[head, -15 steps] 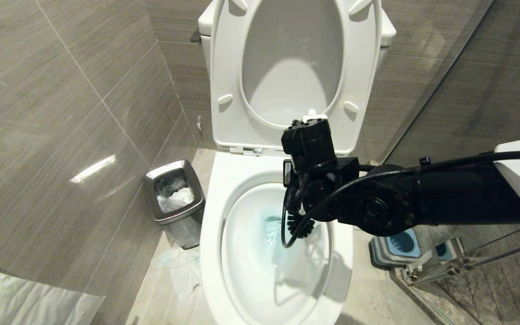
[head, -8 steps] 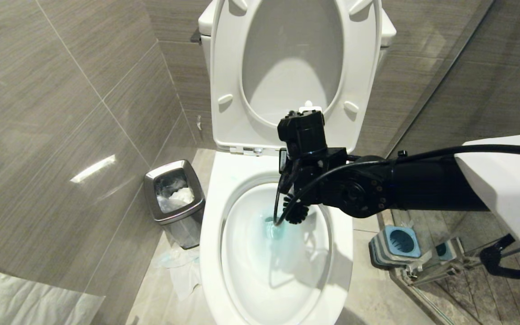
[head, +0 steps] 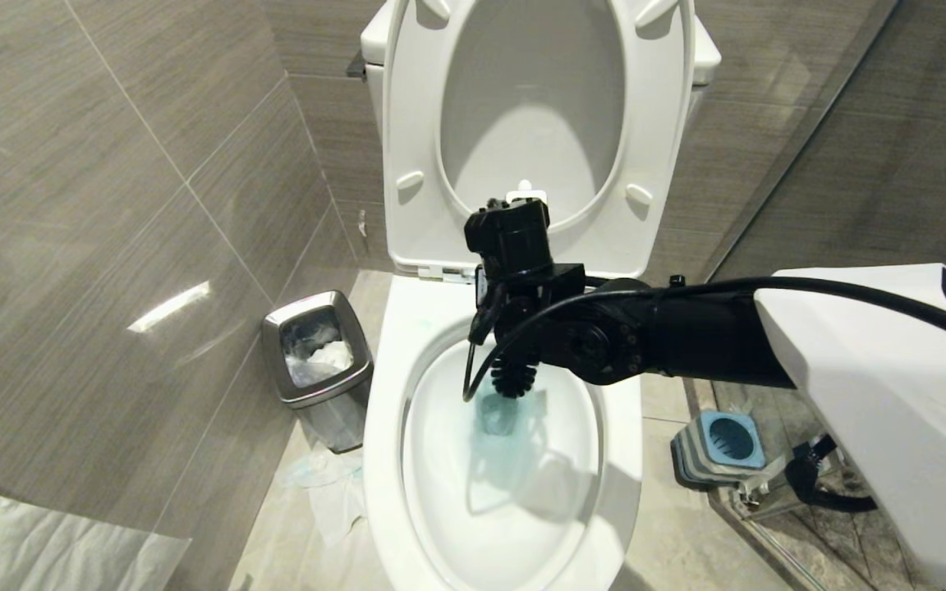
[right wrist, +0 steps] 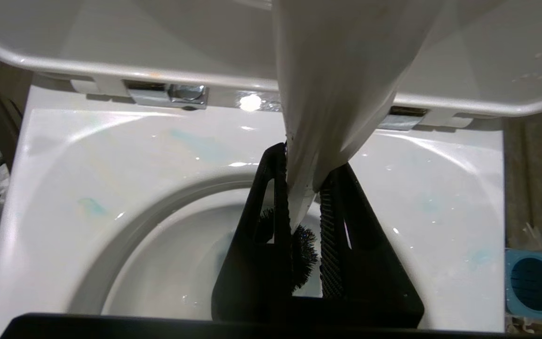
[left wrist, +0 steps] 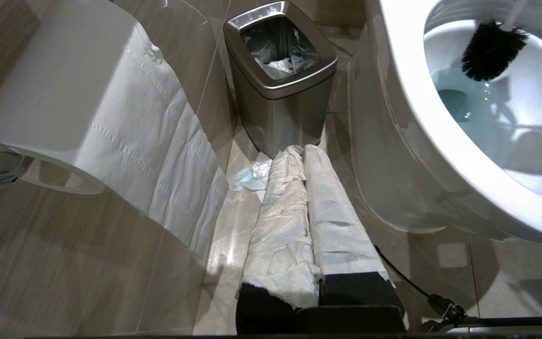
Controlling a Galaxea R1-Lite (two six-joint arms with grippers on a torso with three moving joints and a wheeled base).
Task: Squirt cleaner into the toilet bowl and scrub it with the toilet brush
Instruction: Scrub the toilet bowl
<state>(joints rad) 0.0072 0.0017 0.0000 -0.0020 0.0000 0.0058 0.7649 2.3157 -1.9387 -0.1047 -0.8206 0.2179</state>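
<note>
Blue cleaner already tints the water in the bowl (head: 407, 525). The right gripper's (right wrist: 306, 207) fingers clamp the brush (left wrist: 491, 49) handle; its head hangs below them inside the bowl. Scrubbing appears underway, unfinished.

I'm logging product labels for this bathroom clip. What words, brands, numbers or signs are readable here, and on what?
None can be read.
toilet bowl: no print shows on its rim or raised seat.
steel waste bin: no label shows.
blue-topped brush holder: no lettering shows.
paper roll: plain, only perforation lines.
</note>
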